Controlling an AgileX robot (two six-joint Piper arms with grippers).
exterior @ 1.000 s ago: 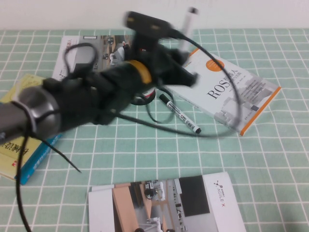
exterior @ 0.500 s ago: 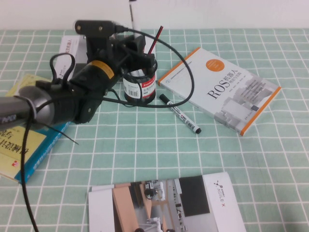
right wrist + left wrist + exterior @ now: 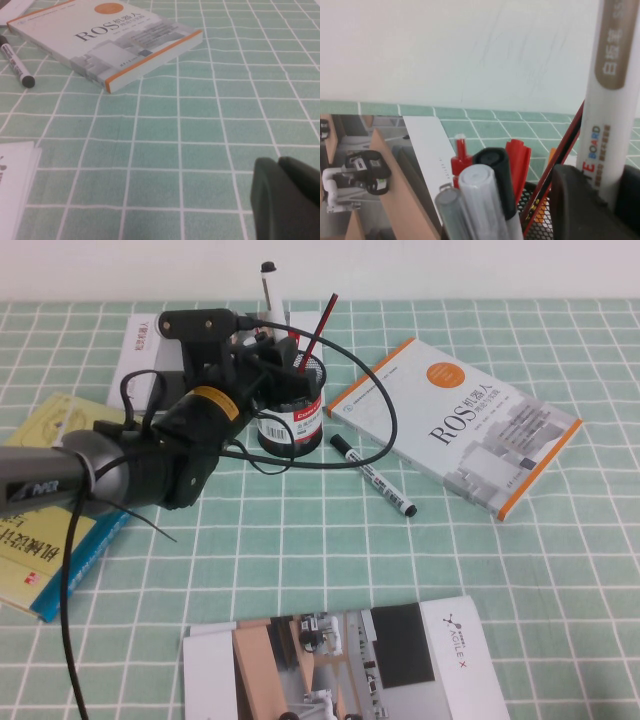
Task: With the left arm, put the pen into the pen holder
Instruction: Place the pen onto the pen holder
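Note:
The pen (image 3: 267, 290), white with a dark cap on top, stands upright in my left gripper (image 3: 264, 344), which is shut on its barrel. It is at the back left rim of the pen holder (image 3: 292, 420), a black mesh cup with a red and white label. In the left wrist view the pen (image 3: 611, 105) rises between the black fingers (image 3: 580, 205) of the left gripper (image 3: 607, 197), just above the mesh rim of the pen holder (image 3: 536, 220). Its lower end is hidden. My right gripper (image 3: 278, 163) hovers shut, low over the mat.
The holder has a red pencil (image 3: 320, 322) and several markers (image 3: 485, 195) in it. A marker with black at both ends (image 3: 373, 475) lies right of the cup. The ROS book (image 3: 460, 420) lies at the right, a yellow book (image 3: 40, 540) at the left and a brochure (image 3: 340, 660) in front.
The left arm has swung left from over the ROS book to the holder. The pen has then come down a little. Nothing else on the table has moved.

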